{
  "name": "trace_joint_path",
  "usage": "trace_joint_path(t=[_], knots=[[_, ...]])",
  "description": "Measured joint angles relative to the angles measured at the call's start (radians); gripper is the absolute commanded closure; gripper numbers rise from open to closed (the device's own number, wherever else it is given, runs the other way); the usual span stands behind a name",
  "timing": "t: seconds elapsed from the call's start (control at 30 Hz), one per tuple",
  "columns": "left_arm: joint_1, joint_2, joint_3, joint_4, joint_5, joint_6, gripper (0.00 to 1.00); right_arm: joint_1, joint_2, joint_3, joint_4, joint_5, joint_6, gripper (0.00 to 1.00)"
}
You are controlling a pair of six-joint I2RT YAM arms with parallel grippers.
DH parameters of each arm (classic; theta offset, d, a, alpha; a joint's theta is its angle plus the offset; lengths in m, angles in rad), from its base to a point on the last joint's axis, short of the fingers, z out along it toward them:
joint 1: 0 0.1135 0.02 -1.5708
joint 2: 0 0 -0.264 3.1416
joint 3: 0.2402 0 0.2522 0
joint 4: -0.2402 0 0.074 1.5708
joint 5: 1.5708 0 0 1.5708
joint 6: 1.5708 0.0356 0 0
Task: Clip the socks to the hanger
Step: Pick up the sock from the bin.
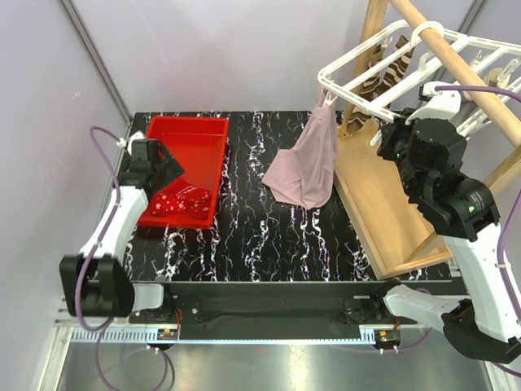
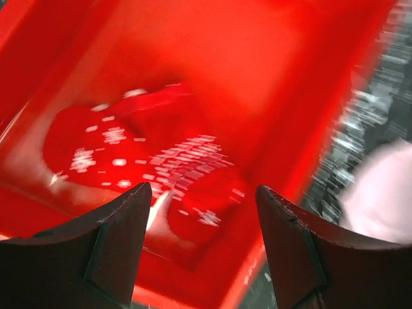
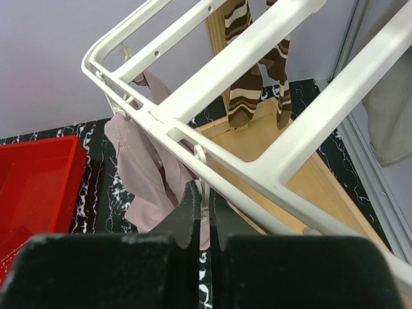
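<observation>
1. While the left gripper (image 2: 203,193) hangs over the red tub (image 1: 189,132), its jaws stand open with nothing between them
2. One red sock with white specks (image 2: 129,151) lies in the tub, below those jaws
3. The right gripper (image 3: 206,196) is closed on a small white clip (image 3: 201,158) under a crossbar of the white hanger (image 3: 257,48)
4. A mauve-pink cloth (image 1: 309,163) hangs from a corner clip just beside, its lower end resting on the black marbled table (image 1: 260,236)
5. Brown-and-cream striped socks (image 3: 241,90) hang at the hanger's far side, a beige-grey sock (image 3: 389,122) at the right edge of the wrist view
6. A wooden pole (image 1: 464,61) carries the hanger's hook and crosses above the right arm
</observation>
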Motion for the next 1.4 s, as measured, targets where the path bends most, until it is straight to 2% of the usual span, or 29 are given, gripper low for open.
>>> trace_joint_path(t=[0.17, 0.37, 1.0, 1.03, 1.07, 1.13, 1.17, 1.2, 1.4], knots=[[0.104, 0.237, 0.068, -0.026, -0.007, -0.103, 0.41, 0.0, -0.003, 0.0, -0.002, -0.011, 0.006, 1.0], [0.15, 0.415, 0.131, 0.013, -0.038, -0.19, 0.46, -0.003, -0.003, 0.0, -0.005, -0.018, 0.007, 1.0], [0.15, 0.552, 0.13, 0.087, -0.036, -0.301, 0.51, -0.003, -0.002, 0.0, -0.008, -0.02, 0.007, 1.0], [0.15, 0.553, 0.13, 0.089, -0.036, -0.303, 0.54, -0.003, -0.002, 0.0, -0.008, -0.022, 0.007, 1.0], [0.15, 0.553, 0.13, 0.091, -0.036, -0.304, 0.67, -0.003, -0.002, 0.0, -0.008, -0.023, 0.007, 1.0], [0.15, 0.553, 0.13, 0.104, -0.035, -0.307, 0.83, -0.003, -0.002, 0.0, -0.008, -0.023, 0.007, 1.0], [0.15, 0.553, 0.13, 0.107, -0.034, -0.304, 0.97, -0.003, -0.002, 0.0, -0.008, -0.023, 0.007, 1.0], [0.15, 0.553, 0.13, 0.114, -0.029, -0.302, 1.0, -0.003, -0.002, 0.0, -0.008, -0.023, 0.007, 1.0], [0.126, 0.502, 0.13, 0.154, -0.018, -0.193, 1.0, -0.003, -0.001, 0.0, -0.015, -0.026, 0.01, 1.0]])
